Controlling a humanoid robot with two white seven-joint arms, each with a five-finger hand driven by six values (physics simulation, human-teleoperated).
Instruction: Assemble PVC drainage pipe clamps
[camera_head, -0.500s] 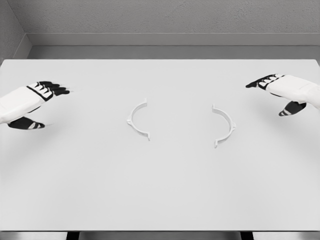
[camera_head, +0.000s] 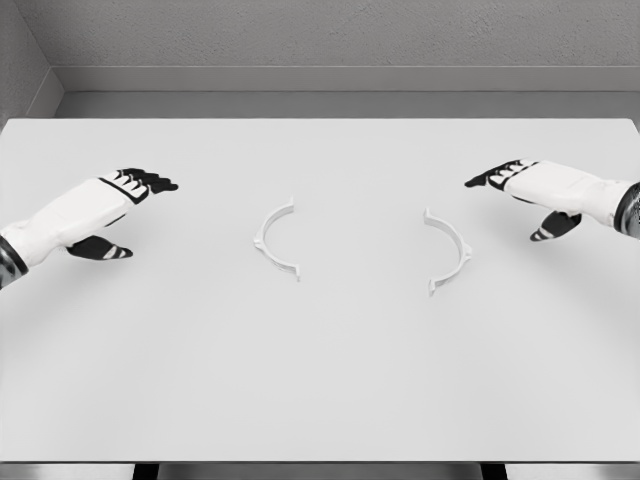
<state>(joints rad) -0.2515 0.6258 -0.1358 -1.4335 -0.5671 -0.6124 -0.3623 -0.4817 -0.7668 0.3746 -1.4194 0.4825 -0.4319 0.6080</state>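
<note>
Two white half-ring clamp pieces lie flat on the white table (camera_head: 320, 380). The left clamp half (camera_head: 274, 239) bulges to the left, the right clamp half (camera_head: 448, 252) bulges to the right, and a wide gap separates them. My left hand (camera_head: 125, 212) hovers at the left, well apart from the left half, fingers stretched out and holding nothing. My right hand (camera_head: 515, 200) hovers at the right, a short way up and right of the right half, fingers extended and empty too.
The table's far edge meets a grey wall at the back. Its front edge runs along the bottom of the picture, with dark legs just below it.
Both hands have moved inward toward the clamp halves, the left to the right and the right to the left. The clamp halves have not moved.
</note>
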